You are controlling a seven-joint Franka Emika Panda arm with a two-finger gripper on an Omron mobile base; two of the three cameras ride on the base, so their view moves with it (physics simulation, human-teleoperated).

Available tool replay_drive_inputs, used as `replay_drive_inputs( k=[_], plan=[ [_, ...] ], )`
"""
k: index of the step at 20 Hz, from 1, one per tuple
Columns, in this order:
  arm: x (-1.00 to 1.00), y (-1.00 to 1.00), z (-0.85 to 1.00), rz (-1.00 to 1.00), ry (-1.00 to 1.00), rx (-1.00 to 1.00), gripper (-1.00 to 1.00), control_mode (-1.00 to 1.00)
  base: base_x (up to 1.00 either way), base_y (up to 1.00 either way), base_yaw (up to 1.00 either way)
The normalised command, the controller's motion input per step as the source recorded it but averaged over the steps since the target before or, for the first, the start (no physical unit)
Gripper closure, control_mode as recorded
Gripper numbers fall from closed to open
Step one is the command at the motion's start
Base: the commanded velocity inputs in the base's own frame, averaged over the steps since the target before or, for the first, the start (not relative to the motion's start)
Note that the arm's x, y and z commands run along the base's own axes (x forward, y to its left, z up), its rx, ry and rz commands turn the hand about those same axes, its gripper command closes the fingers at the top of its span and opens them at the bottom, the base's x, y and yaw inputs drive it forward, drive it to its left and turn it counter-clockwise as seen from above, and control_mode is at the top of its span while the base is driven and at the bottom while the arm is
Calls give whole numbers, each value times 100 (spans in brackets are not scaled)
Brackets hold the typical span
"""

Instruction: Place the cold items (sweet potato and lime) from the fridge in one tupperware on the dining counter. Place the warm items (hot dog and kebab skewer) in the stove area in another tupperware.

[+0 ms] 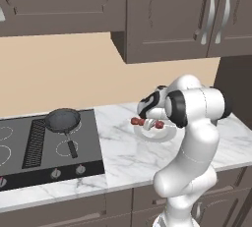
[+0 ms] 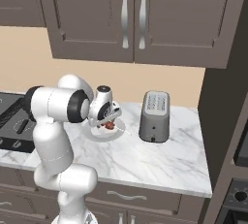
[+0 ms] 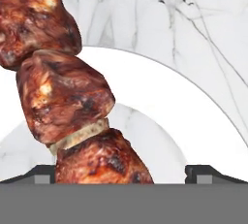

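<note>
Left to right: black cooktop [image 1: 49,145] with pan [image 1: 63,119], then white plate [image 1: 158,133] on the marble counter [image 1: 123,152] carrying the kebab skewer [image 1: 147,122]. Skewer directly under the gripper [image 3: 124,172], long axis running between wide-open fingers [image 3: 41,173], nothing gripped. Arm bent over, hand pitched down close above the meat.

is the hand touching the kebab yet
Cannot tell. In the hand view the kebab runs down between the open hand's fingertips, but its lowest chunk hides any gap beside the left one.

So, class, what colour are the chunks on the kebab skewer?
Reddish-brown with dark charred patches on the kebab skewer; the hand view shows it best.
</note>
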Motion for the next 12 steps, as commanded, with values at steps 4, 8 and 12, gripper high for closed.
replay_drive_inputs(
  k=[4,8,12],
  plan=[
    [0,0,-50,0,0,-6,100,-100,0,0,0],
    [-4,0,-20,0,0,0,100,-100,0,0,0],
    [-38,0,14,-7,-6,0,100,-100,0,0,0]
  ],
)
